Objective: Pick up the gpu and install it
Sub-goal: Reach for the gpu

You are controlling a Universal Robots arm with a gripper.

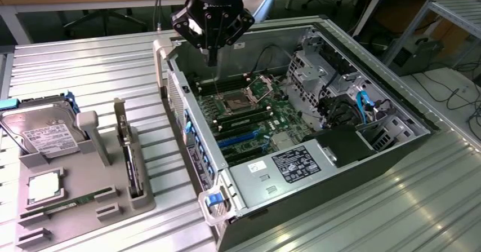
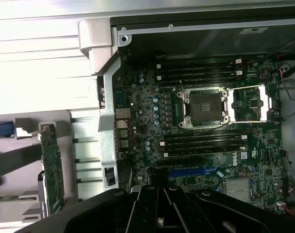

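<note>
Above the open computer case (image 1: 375,167), the gripper (image 1: 213,60) hangs over the far end of the motherboard (image 1: 248,116), close to the bare CPU socket (image 1: 239,101). Its jaws point straight down and look drawn together to a narrow tip with nothing between them.

The gpu (image 1: 129,156) is not in the case. It stands on its long edge in a slot of the grey parts tray (image 1: 112,207) on the ribbed metal bench (image 1: 90,66), outside the case's side wall. In the wrist view it appears as a thin green card (image 2: 52,170) held upright in the tray, untouched.

From the jaws the gpu lies toward the exterior view's left and nearer that camera, well apart, with the case wall between. Its long axis runs roughly parallel to that wall, and its bracket end seems to be the end farther from the camera.

A hard drive (image 1: 41,131) and a memory stick (image 1: 64,207) share the tray on the side of the gpu away from the case. Judging by this, the pick has not yet been made.
</note>
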